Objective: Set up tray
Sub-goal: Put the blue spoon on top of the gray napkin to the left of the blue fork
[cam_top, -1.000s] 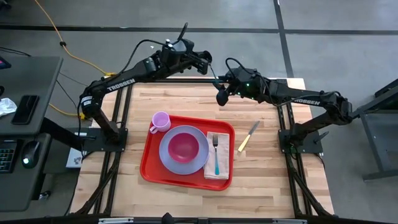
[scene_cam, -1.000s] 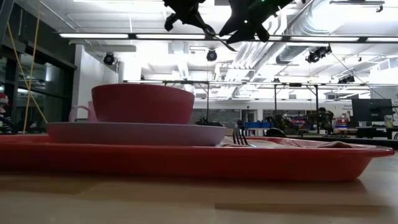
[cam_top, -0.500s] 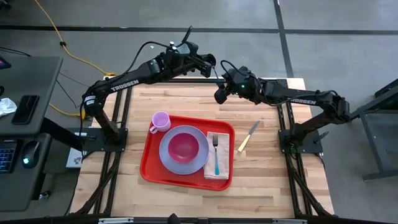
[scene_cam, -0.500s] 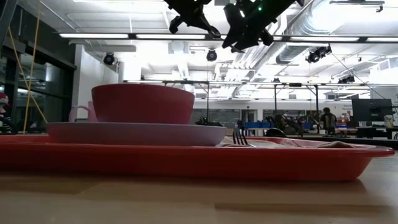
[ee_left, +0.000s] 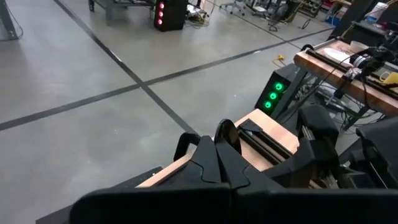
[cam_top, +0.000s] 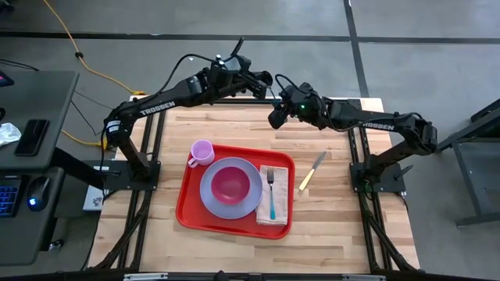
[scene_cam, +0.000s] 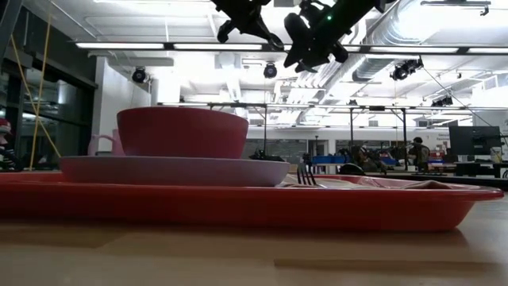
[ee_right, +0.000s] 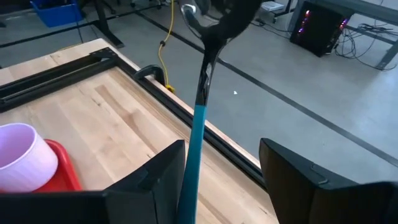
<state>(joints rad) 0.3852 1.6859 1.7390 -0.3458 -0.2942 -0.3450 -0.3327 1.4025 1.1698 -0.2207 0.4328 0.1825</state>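
While the left gripper [cam_top: 267,80] is raised above the far edge of the table [cam_top: 336,226], its fingers are closed on the bowl end of a spoon [ee_right: 198,124], whose teal handle hangs down towards the right gripper [cam_top: 276,119]. The right gripper is just beside it and a little lower, its arm reaching in from the opposite side. Its two fingers [ee_right: 155,180] stand wide apart on either side of the handle, and I cannot tell if they touch it. Both arms are stretched towards each other, wrists meeting. Below and nearer than the grippers, well apart from them, the tray [cam_top: 184,204] lies flat on the table. It carries a lavender plate [cam_top: 209,197] with a red bowl [cam_top: 230,183], a cup [cam_top: 201,151] and a fork [cam_top: 271,195] on a napkin [cam_top: 278,215]. A knife [cam_top: 311,171] lies on the wood beside the tray, below the right arm.
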